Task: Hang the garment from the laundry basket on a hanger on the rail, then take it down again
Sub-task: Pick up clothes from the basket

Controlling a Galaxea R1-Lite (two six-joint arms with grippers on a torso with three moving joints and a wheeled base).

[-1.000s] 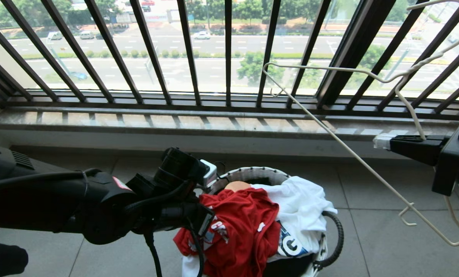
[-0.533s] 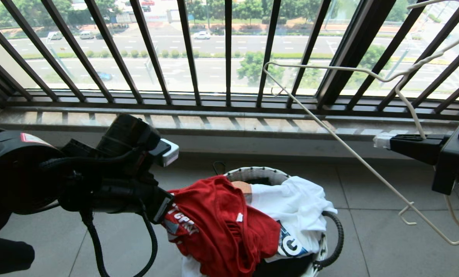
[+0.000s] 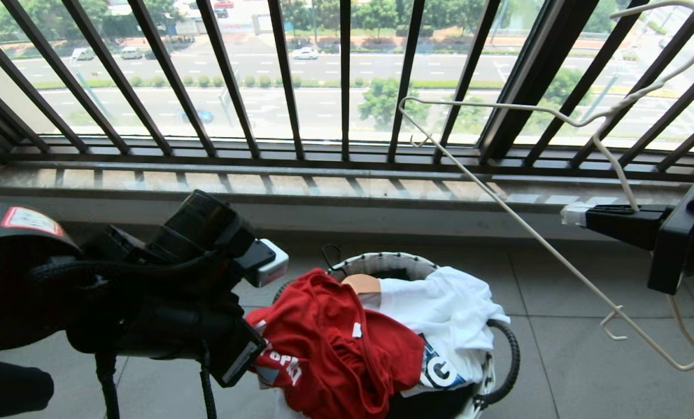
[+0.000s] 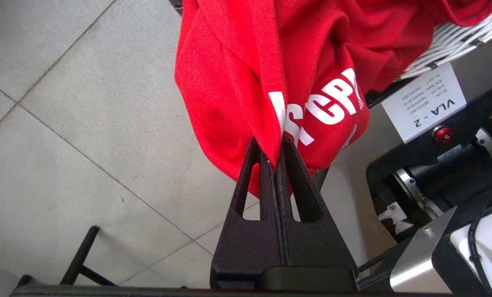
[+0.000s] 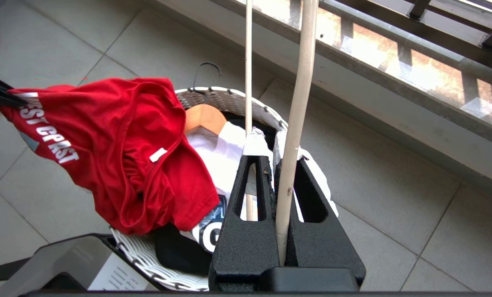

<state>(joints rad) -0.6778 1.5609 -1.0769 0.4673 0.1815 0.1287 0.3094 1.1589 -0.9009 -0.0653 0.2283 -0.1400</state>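
The step in hand reads as the lift-out: the left tool point(image 4: 275, 159) has its two fingers pressed flat together on a fold of the red T-shirt point(image 3: 335, 349), pinching it right at the white lettering; the cloth hangs from the tips in a bunched drape, and the pinched edge is held out beside the laundry basket point(image 3: 501, 349) on that tool's side, over the floor tiles, while the rest of the shirt trails back across the basket's rim and lies on the white garment point(image 3: 446, 314) heaped there; so the shirt is part out, part in, not yet free. A wooden hanger's shoulder point(image 3: 361, 284) peeps out of the pile just behind the red cloth. Further right, the right tool point(image 5: 285, 163) is closed tight on the cream wire hanger point(image 3: 498, 201), gripping one of its shoulder wires behind the taped fingertips; the hanger's triangle slants out ahead of that tool, across the black window bars point(image 3: 344, 75), its long hook curling up above it; it hangs well apart from the shirt. The rail is not in view. The next move, as I judge it, calls for opening the left tool to let the shirt down on the basket and gripping it anew, then bringing neck opening and hanger end together; the bunched folds hide that opening, so the shirt may first need to hang open.
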